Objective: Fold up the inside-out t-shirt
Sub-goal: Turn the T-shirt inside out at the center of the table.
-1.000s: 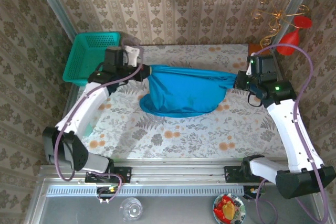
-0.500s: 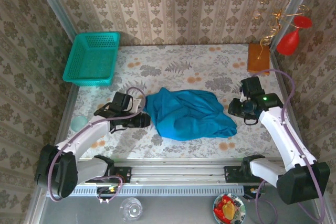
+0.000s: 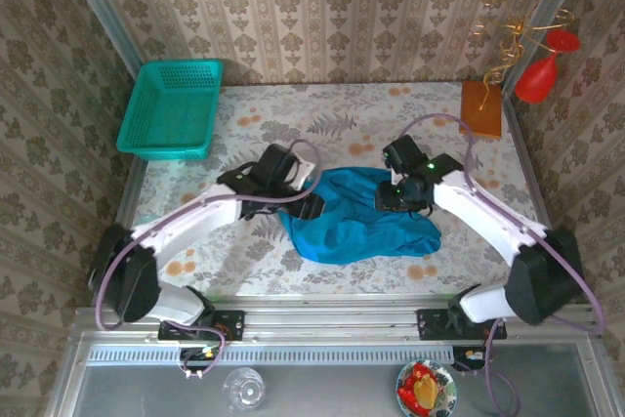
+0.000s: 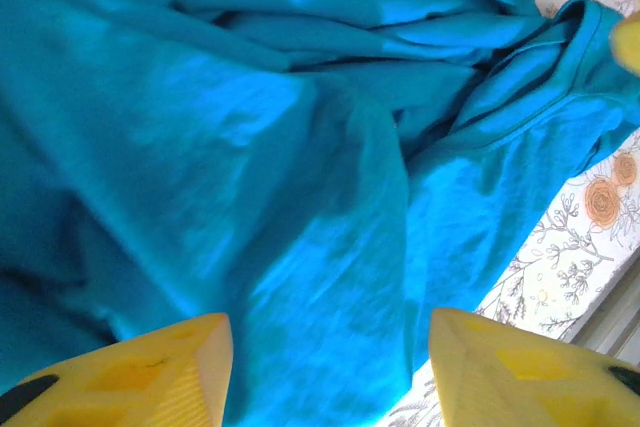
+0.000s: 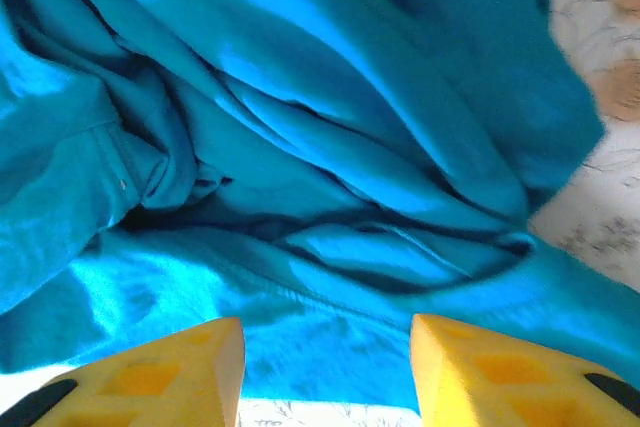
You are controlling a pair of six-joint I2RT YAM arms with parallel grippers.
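Currently I am seeing the inside-out t-shirt [image 3: 356, 227] lying crumpled mid-table [image 3: 293, 134], with my left gripper [image 4: 330, 332] and right gripper [image 5: 327, 332] hovering over its opposite ends, both with fingers spread apart and gripping nothing.

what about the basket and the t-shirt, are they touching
Apart. The top view shows the basket at the far left corner, bare tablecloth between it and the t-shirt.

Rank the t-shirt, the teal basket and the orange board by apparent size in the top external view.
1. t-shirt, though crumpled.
2. basket, a close second.
3. orange board, clearly smallest.
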